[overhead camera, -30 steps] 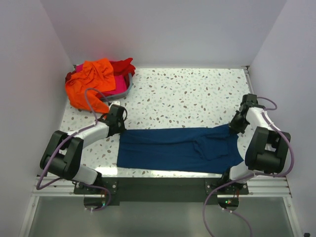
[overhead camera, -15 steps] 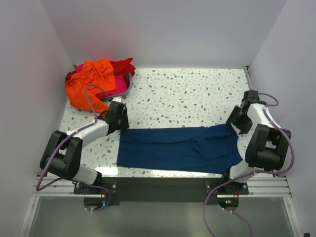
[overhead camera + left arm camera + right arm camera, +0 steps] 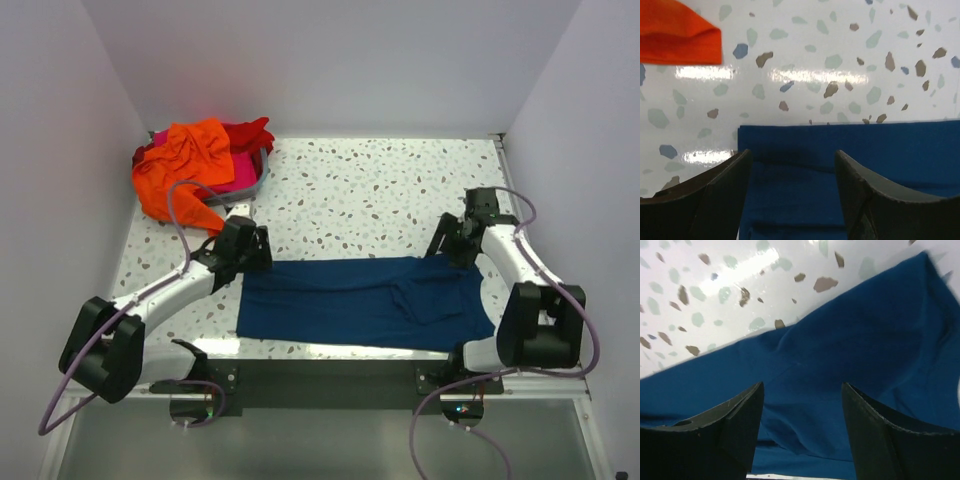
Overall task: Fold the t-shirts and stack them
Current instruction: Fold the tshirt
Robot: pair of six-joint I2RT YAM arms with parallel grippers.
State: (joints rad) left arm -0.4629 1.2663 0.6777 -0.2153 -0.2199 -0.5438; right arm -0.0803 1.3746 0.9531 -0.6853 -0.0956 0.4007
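Top view: the navy blue t-shirt (image 3: 365,300) lies folded in a long band along the near edge. The left gripper (image 3: 252,250) and right gripper (image 3: 447,243), clenched at its far corners a second ago, now stand released, so this fold looks finished. The orange, red and pink t-shirts (image 3: 195,160) are heaped far left. Left wrist: jaws apart over the navy corner, with the speckled terrazzo table (image 3: 815,50) beyond. Right wrist: jaws apart above rumpled navy cloth. Pale walls (image 3: 330,60) enclose the table.
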